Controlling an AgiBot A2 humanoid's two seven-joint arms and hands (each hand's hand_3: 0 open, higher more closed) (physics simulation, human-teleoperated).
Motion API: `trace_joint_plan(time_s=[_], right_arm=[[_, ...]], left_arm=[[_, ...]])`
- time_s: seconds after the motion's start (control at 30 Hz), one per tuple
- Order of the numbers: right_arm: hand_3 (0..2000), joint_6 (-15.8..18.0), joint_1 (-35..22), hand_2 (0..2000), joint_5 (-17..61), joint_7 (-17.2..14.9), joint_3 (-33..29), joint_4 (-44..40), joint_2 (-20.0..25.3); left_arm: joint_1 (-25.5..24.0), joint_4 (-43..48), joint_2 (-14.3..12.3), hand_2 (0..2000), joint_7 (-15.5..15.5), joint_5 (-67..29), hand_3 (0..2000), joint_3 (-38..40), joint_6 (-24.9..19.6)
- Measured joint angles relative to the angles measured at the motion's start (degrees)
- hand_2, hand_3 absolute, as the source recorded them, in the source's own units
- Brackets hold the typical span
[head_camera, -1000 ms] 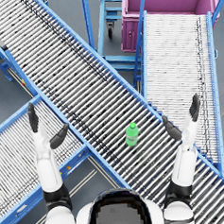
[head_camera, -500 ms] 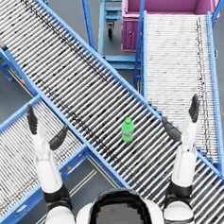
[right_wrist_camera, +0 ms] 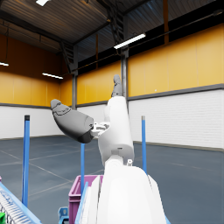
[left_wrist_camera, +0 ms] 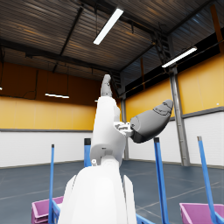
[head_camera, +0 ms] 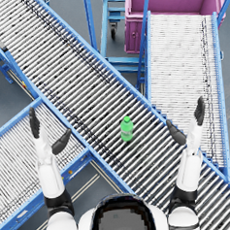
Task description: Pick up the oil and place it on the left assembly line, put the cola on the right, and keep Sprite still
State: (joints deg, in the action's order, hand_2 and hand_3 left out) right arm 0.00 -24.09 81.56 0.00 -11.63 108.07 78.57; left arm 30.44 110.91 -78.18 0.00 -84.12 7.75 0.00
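Bottle: one small green bottle [head_camera: 127, 129] with a green cap, upright on the rollers of the middle line [head_camera: 76, 85]. It stands between the two hands and apart from both.
Identity: by its colour it is probably the Sprite – the one the task says to leave alone. The label is too small to read.
Handling: likely a light plastic drink bottle, firm enough to grip but giving under a hard squeeze. Its smooth round wall may slip, and a nudge could tip it on the rollers.
Where to hold: if it had to be lifted, around the body below the shoulder, from the side – not by the cap.
Left hand: the left hand [head_camera: 44, 139] is raised over the rollers of the left line [head_camera: 13, 163], fingers apart, thumb out, holding nothing.
Right hand: the right hand [head_camera: 190, 128] is raised over the far edge of the middle line, beside the right line [head_camera: 182, 68], fingers apart, empty.
Counts: one bottle; no oil and no cola in view; three roller lines; two hands; one purple bin [head_camera: 172, 6] in the head view, at the end of the right line.
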Motion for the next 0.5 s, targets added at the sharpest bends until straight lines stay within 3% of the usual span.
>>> trace_joint_plan(time_s=[0.5], right_arm=[[0, 2.74, 3.92, 0, -11.61, -2.77, 11.11, -2.5, -4.41]], left_arm=[[-7.01, -3.82, 4.25, 0, 2.76, 12.83, 0, -9.26, 2.77]])
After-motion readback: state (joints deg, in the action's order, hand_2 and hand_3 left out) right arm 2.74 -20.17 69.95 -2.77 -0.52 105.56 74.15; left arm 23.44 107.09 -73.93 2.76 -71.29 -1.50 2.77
